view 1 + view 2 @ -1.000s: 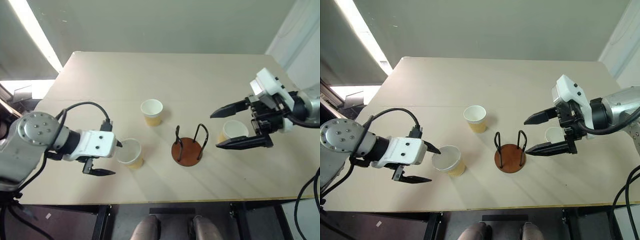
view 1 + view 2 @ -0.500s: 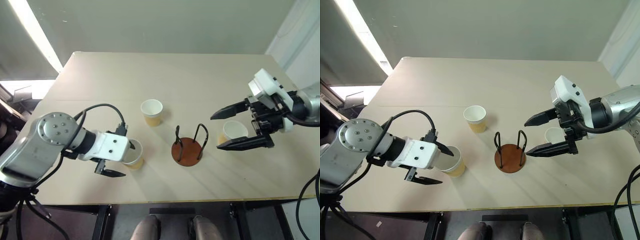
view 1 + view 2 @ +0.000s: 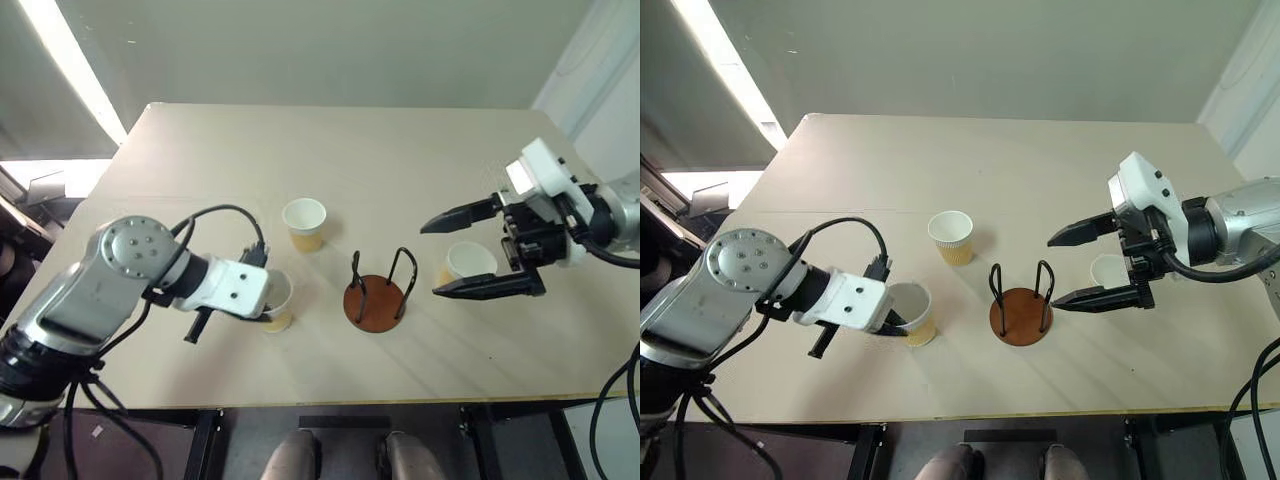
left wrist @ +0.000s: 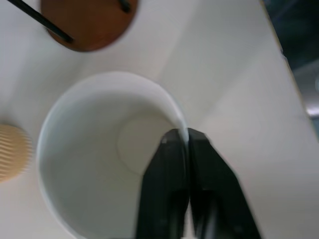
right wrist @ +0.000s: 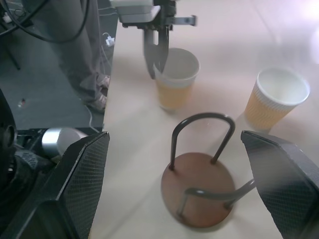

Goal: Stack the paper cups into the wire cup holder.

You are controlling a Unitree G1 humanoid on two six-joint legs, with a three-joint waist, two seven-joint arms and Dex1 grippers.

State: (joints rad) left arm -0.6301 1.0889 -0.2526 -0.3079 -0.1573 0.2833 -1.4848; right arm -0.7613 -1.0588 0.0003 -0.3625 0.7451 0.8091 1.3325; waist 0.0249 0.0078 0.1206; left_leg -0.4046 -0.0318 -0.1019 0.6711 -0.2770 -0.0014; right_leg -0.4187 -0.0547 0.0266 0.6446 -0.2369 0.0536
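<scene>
At the lower left of the head view, the left gripper (image 3: 898,322) has its fingers pinched closed on the rim of the nearest paper cup (image 3: 912,312), one finger inside the wall and one outside, likely so it can lift it upright. Just above centre, a second cup (image 3: 951,236) stands free on the tabletop (image 3: 940,160). At centre sits the wire cup holder (image 3: 1020,310), empty, its loops upright to take a cup from above. Toward the right, the right gripper (image 3: 1087,265) hangs with fingers spread wide, well above the height of the third cup (image 3: 1108,270), not yet gripping it
</scene>
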